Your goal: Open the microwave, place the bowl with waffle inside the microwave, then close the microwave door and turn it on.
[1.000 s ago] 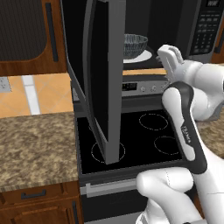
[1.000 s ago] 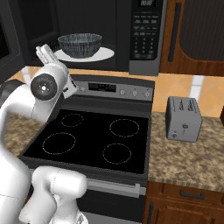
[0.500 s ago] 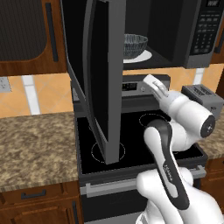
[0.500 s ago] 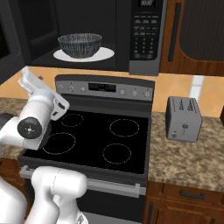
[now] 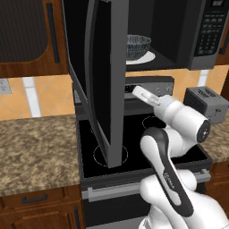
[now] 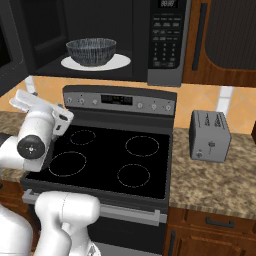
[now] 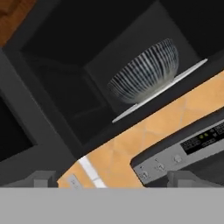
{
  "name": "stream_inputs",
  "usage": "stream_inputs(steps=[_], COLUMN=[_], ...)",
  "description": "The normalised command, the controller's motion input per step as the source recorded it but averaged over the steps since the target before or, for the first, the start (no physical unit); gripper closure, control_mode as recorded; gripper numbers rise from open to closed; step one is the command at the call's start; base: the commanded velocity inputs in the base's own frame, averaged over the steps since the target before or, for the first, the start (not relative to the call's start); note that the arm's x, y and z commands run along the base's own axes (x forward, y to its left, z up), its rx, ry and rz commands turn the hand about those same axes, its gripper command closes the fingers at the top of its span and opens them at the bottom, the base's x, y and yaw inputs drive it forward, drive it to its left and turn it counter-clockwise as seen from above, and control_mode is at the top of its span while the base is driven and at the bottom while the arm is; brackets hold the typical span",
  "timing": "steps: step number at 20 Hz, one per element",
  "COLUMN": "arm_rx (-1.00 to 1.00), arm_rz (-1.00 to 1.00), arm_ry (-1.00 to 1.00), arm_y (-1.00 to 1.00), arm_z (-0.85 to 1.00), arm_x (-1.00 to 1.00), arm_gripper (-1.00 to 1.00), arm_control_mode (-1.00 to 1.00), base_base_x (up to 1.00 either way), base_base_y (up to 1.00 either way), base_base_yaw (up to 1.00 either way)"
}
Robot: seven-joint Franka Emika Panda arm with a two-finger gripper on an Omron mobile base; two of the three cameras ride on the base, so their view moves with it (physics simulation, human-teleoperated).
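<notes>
The microwave door (image 5: 105, 80) stands swung out on my left, its edge over the stove top (image 6: 107, 157); my gripper (image 5: 142, 93), fingers apart and empty, sits just beside it. The bowl (image 6: 91, 51) rests on the white turntable (image 6: 120, 62) inside the microwave (image 6: 167, 35). If I sweep past the door's edge instead of getting behind it, I may glance off and leave it ajar.

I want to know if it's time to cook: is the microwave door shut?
No, the microwave door hangs wide open, and the bowl sits on the white turntable inside.
</notes>
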Motion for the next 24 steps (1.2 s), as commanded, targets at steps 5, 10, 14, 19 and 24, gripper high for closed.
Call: stream_inputs(steps=[5, 10, 14, 19, 24], arm_rx=[-0.10, -0.06, -0.06, -0.07, -0.03], arm_rz=[0.00, 0.00, 0.00, -0.05, -0.08], arm_ry=[-0.24, -0.24, -0.19, -0.14, -0.12], arm_y=[0.47, 0.35, 0.45, 0.67, 0.64], arm_z=[-0.49, -0.42, -0.48, -0.34, -0.24], arm_x=[0.00, 0.11, 0.08, 0.00, 0.00], arm_gripper=[-1.00, -1.00, -1.00, -1.00, -1.00], arm_control_mode=[-1.00, -1.00, -1.00, -1.00, -1.00], base_base_x=[0.00, 0.00, 0.00, 0.00, 0.00], base_base_y=[0.00, 0.00, 0.00, 0.00, 0.00], base_base_yaw=[0.00, 0.00, 0.00, 0.00, 0.00])
